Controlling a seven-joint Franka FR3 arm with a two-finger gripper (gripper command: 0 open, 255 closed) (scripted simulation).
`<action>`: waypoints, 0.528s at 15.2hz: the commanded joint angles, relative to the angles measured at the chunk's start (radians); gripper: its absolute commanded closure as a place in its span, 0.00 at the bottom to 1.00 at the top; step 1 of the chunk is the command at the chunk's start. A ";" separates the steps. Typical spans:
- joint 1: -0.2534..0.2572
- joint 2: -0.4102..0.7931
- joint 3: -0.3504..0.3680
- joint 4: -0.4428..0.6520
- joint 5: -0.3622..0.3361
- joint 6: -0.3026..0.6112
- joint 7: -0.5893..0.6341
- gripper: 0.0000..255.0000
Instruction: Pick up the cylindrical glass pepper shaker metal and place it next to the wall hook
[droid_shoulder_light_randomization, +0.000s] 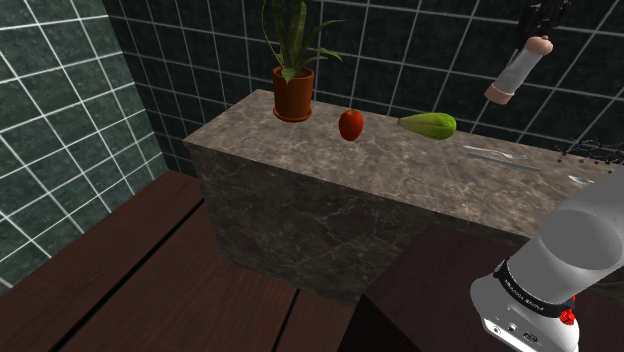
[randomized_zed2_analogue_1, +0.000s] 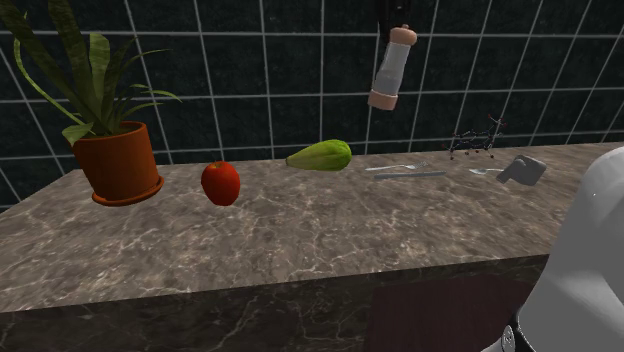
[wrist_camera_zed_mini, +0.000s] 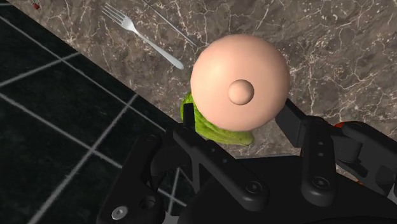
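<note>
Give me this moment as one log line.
end effector: shut on pepper shaker | pepper shaker: tilted, high above counter | wall hook: shaker not yet beside it

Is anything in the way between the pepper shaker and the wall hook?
Nothing visible. The gripper holds the shaker in the air; only a fork and a knife lie flat on the counter short of the black wall hook.
</note>
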 joint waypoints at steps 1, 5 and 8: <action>-0.017 -0.020 -0.022 -0.017 -0.010 0.005 -0.039 1.00; -0.053 -0.037 -0.079 -0.026 -0.021 0.013 -0.129 1.00; -0.078 -0.037 -0.126 -0.021 -0.023 0.019 -0.202 1.00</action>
